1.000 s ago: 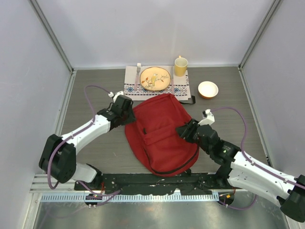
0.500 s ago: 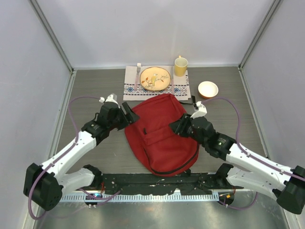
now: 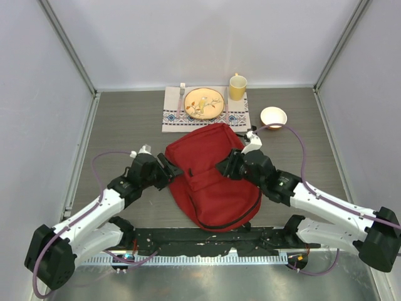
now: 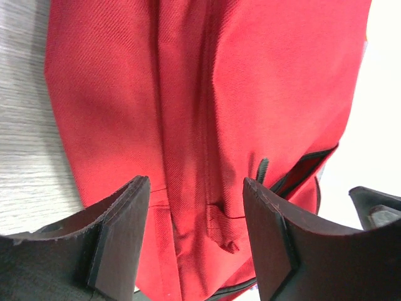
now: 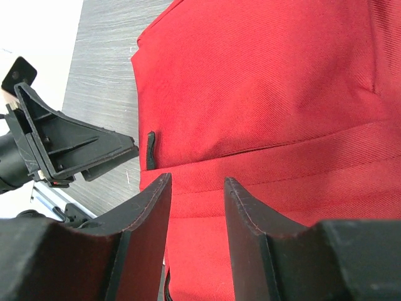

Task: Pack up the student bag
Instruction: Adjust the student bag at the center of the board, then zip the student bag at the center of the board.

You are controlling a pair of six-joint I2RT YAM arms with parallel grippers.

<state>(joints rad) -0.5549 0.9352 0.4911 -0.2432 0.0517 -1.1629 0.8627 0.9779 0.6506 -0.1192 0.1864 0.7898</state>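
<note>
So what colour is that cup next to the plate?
Yellow. The cup shows best in the top external view, at the far end of the table.

This is a robotics lab test cell, not a lived-in room. Plain white panels [image 3: 207, 44] in metal framing box in a grey wood-look surface [image 3: 125, 125]. Two white-and-black robot arms [image 3: 94, 207] trailing purple cables [image 3: 106, 155] are bolted to a metal rail [image 3: 207, 258] at its near edge. The only homely things are a placemat [image 3: 172, 116], plate [image 3: 204, 103], fork [image 3: 182, 94], mug [image 3: 237, 88] and bowl [image 3: 273, 116].
</note>
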